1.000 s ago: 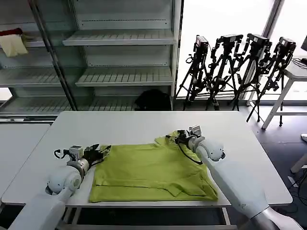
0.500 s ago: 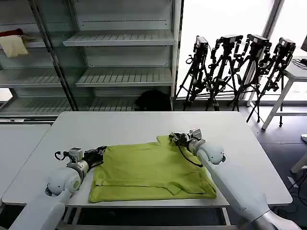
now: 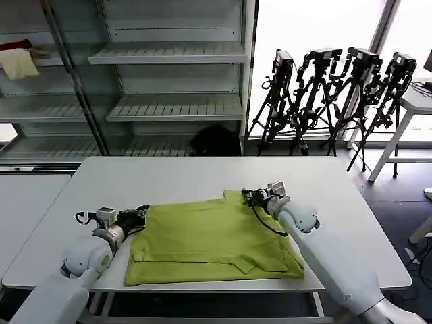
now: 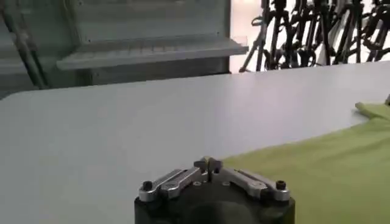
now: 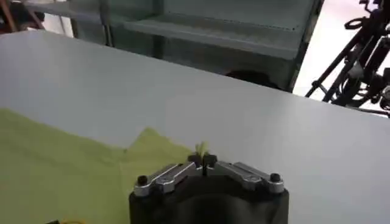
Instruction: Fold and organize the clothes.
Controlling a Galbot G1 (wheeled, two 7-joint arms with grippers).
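Both grippers (image 3: 142, 212) (image 3: 247, 196) closed on the T-shirt's far corners.

The T-shirt (image 3: 212, 243) lies spread flat on the table (image 3: 196, 177), toward the near edge and about midway between the left and right edges, its near hem just short of that edge. The left gripper (image 3: 140, 215) sits at the shirt's far left corner, touching the cloth, its arm running back toward the table's near left corner. The right gripper (image 3: 250, 196) sits at the shirt's far right corner, pinched on the cloth, its arm crossing the near right part of the table. The table's far half lies beyond the shirt.
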